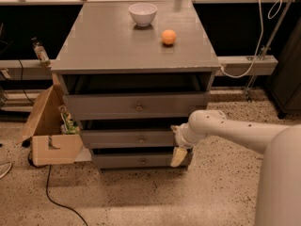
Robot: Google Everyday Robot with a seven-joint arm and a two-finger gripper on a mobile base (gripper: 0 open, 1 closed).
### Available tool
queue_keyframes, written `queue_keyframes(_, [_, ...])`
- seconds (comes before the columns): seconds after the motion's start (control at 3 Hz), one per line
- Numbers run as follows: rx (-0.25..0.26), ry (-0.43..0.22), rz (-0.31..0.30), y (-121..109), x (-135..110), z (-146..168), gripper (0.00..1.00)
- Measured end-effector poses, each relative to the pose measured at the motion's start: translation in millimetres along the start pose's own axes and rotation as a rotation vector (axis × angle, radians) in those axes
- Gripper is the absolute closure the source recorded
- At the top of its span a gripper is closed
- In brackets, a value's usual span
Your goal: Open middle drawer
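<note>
The grey cabinet [131,41] has three drawers stacked in front. The middle drawer [117,138] has a wide flat front with a small round metal knob [141,139], and a dark gap shows above it. The taller top drawer [103,106] is above it and the bottom drawer [122,160] below. My gripper [178,150] is at the right end of the middle drawer's front, hanging down over the right end of the bottom drawer. It is well to the right of the knob. My white arm [235,131] reaches in from the right.
A white bowl [142,13] and an orange [169,36] sit on the cabinet top. An open cardboard box [49,135] with items stands against the cabinet's left side. A black cable [56,197] lies on the speckled floor. A grey ledge [244,65] runs behind at the right.
</note>
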State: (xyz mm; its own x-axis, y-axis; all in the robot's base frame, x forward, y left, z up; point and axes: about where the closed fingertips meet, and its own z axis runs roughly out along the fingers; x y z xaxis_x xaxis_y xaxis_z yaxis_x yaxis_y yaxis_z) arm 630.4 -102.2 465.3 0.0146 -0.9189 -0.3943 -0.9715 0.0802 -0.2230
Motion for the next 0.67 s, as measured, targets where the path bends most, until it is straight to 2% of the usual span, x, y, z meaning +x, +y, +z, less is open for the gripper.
queue_keyframes(0.33, [0.003,0.049,-0.019,-4,6,11,0.00])
queue_keyframes(0.67, [0.001,0.084,-0.045,-18,24,23,0.00])
